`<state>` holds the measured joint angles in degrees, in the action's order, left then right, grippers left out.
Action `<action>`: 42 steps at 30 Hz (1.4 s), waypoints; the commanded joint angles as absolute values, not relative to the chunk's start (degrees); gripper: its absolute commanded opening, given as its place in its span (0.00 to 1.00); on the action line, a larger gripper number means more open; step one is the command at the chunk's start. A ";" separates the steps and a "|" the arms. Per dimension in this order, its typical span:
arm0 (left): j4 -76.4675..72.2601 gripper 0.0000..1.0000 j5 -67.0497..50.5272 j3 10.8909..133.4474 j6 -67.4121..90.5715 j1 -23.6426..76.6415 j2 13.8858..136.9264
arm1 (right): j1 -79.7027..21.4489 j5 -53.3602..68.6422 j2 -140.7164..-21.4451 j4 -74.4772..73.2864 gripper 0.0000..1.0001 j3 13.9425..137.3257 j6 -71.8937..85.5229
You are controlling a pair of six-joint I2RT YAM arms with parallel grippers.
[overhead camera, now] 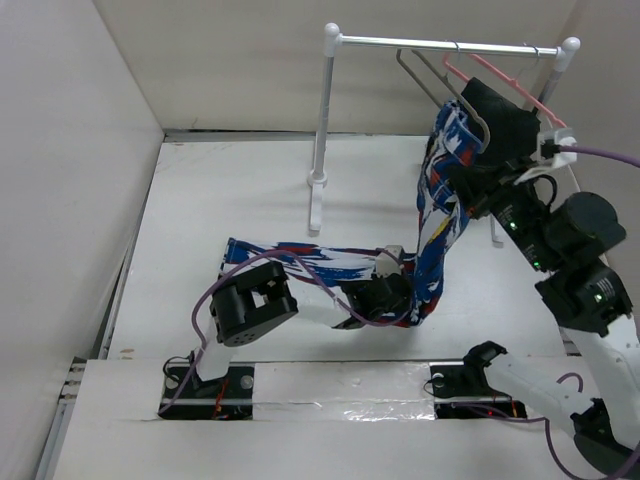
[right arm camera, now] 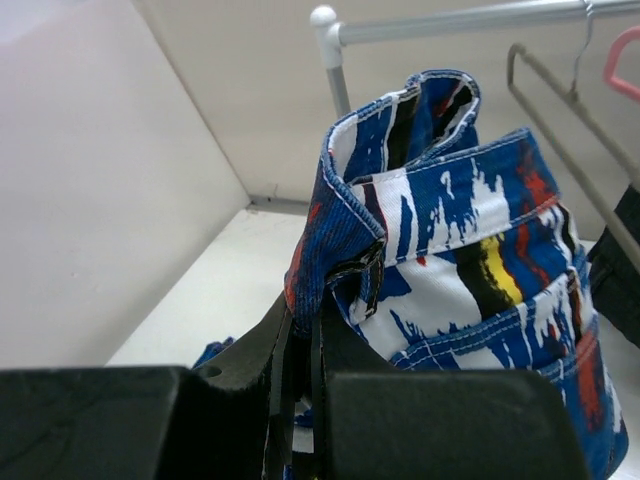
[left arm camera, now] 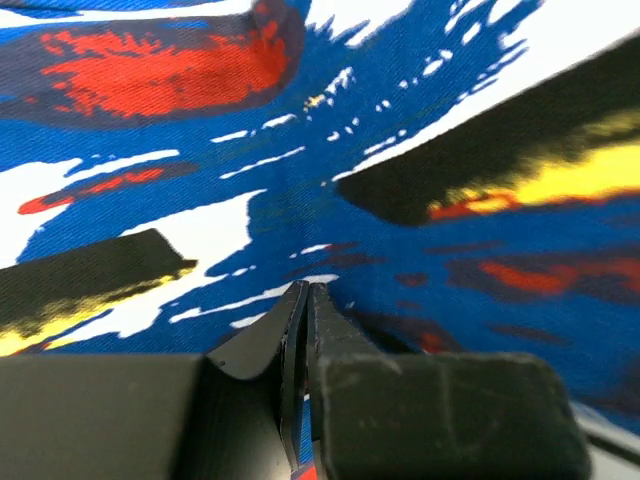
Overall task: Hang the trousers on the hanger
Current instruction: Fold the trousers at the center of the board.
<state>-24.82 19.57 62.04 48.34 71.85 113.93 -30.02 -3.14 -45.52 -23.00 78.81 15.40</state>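
The trousers (overhead camera: pixel 300 258) lie in a band across the table, then rise at the right to the hanger. My left gripper (overhead camera: pixel 390 283) is shut on the fabric at the bend; in the left wrist view its jaws (left arm camera: pixel 305 300) pinch a fold of the print (left arm camera: pixel 300 150). My right gripper (overhead camera: pixel 462 185) is shut on the waistband and holds it up just below the grey wire hanger (overhead camera: pixel 440 85) on the rail. In the right wrist view the gripper (right arm camera: pixel 305 310) clamps the waistband edge of the trousers (right arm camera: pixel 450 260), and the hanger (right arm camera: pixel 560 100) is up right, beside the fabric.
A white rack with a metal rail (overhead camera: pixel 450 43) and a post (overhead camera: pixel 320 150) stands at the back. A pink hanger (overhead camera: pixel 510 85) carrying a black cloth (overhead camera: pixel 500 125) hangs next to the wire one. White walls close in the left and the back.
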 commanded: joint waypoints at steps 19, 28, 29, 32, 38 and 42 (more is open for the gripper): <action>7.54 0.00 34.79 41.98 43.68 45.53 30.44 | -50.00 -6.68 -76.44 -0.90 0.00 87.17 15.21; 18.62 0.00 43.32 50.18 41.40 44.91 21.54 | -61.08 4.20 -107.37 11.76 0.35 95.79 24.41; 19.33 0.00 43.68 50.45 41.48 44.91 21.36 | -61.08 7.44 -111.93 11.86 0.43 96.58 25.30; 21.09 0.00 44.47 49.66 43.06 44.91 20.22 | -61.08 10.36 -113.65 12.48 0.64 96.51 26.54; 15.31 0.04 40.79 42.37 44.56 44.91 20.82 | -59.33 5.11 -98.73 15.29 0.70 78.61 23.47; 7.75 0.12 34.38 37.10 44.47 44.91 29.16 | -58.10 -3.41 -84.58 15.21 0.00 59.72 22.94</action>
